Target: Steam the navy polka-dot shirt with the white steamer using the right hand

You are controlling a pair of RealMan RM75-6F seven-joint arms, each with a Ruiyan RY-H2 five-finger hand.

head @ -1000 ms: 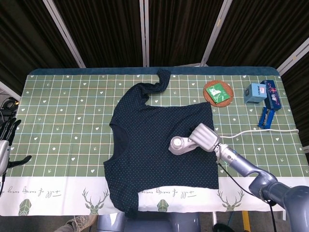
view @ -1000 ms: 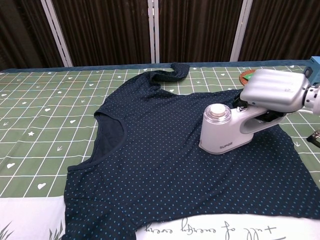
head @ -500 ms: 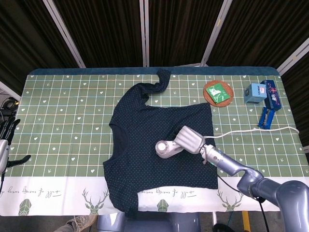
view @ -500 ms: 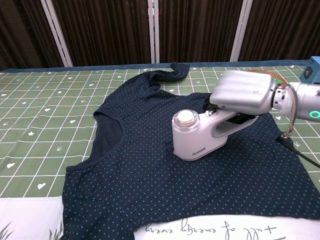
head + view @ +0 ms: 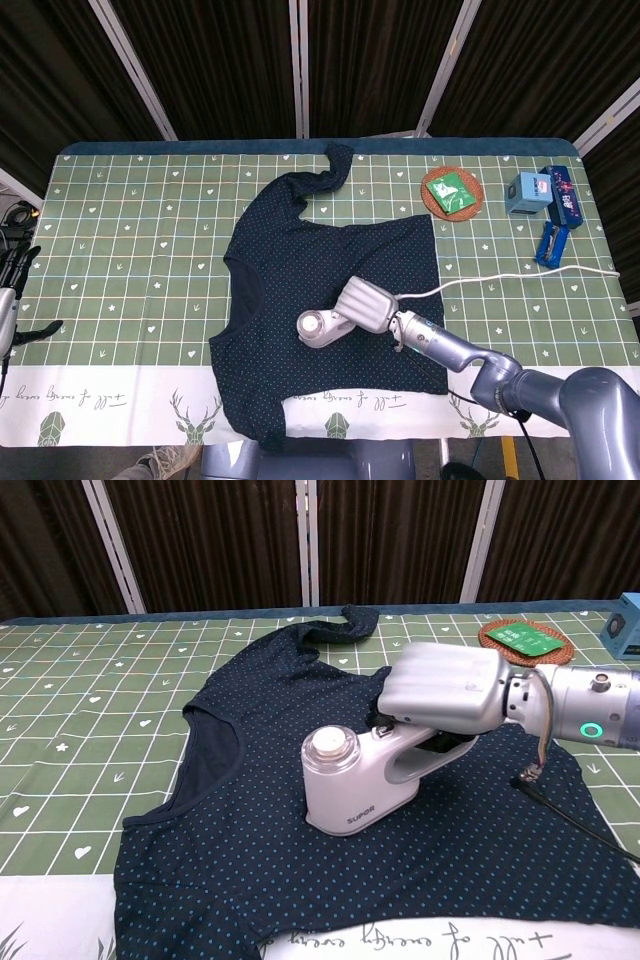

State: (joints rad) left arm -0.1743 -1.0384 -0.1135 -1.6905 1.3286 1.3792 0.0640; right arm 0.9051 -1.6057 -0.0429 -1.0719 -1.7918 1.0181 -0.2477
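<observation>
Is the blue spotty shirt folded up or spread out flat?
Spread out. The shirt lies open across the table, one sleeve curled, steamer on it.

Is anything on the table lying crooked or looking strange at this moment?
Yes: the navy shirt lies askew, and its upper sleeve is twisted into a curl. The right hand holds the white steamer on it.
</observation>
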